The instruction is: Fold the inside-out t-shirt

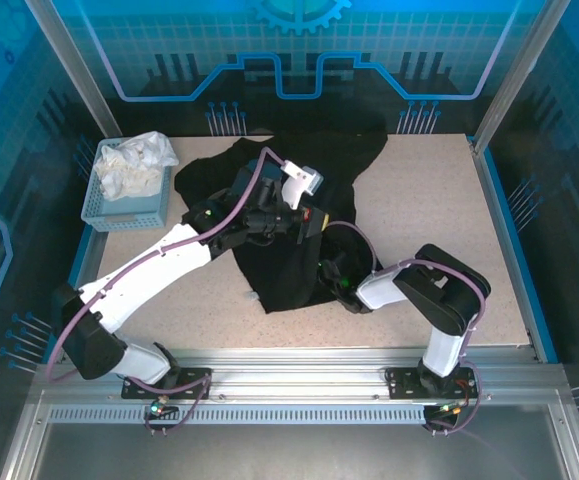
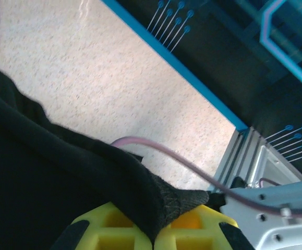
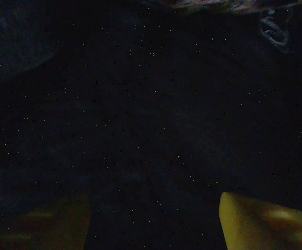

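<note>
The black t-shirt [image 1: 274, 275] lies in a messy heap just right of the blue basket [image 1: 124, 212]. The left gripper [image 2: 156, 229] is pinched tight on a fold of the shirt. The right gripper [image 3: 156, 205] is further right of the basket, tucked down in the dark cloth. Its fingers are wide apart, and I cannot see anything in them. I think the job now is to spread the shirt out. The left one should hold on and lift slowly. The right one should grab just one layer, then pull away from the basket.
</note>
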You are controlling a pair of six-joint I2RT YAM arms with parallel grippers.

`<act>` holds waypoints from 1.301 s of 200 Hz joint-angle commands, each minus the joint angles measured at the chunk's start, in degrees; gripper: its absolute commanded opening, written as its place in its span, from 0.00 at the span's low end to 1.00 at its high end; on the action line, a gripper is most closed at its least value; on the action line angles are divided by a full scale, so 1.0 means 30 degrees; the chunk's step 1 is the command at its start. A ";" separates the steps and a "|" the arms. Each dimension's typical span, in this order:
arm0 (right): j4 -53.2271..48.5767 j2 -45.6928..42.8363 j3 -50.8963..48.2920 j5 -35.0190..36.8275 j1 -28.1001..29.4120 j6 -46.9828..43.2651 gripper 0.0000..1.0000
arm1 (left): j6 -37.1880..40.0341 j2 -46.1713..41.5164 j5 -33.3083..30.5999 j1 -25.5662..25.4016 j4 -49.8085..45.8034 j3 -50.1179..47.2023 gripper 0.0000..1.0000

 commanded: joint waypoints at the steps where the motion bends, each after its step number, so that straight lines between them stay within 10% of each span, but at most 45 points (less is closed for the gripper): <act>1: -0.1780 0.0625 0.1382 0.1360 -0.0049 -0.0055 0.67 | -0.0244 -0.0885 0.1368 -0.0276 0.0146 0.0418 0.00; 128: -1.1754 0.2384 0.8473 0.2326 -0.1584 0.0576 0.72 | -0.0390 -0.3592 0.3828 -0.1959 0.2325 0.1784 0.00; 185: -1.5205 0.3781 1.1509 0.2438 -0.2268 0.0237 0.92 | 0.0201 -0.3595 0.3473 -0.1981 0.2008 0.4078 0.00; 260: -1.9485 0.5742 1.4810 0.0802 -0.3508 0.0238 0.95 | 0.2462 -0.3774 0.0738 -0.1907 0.0621 0.7347 0.00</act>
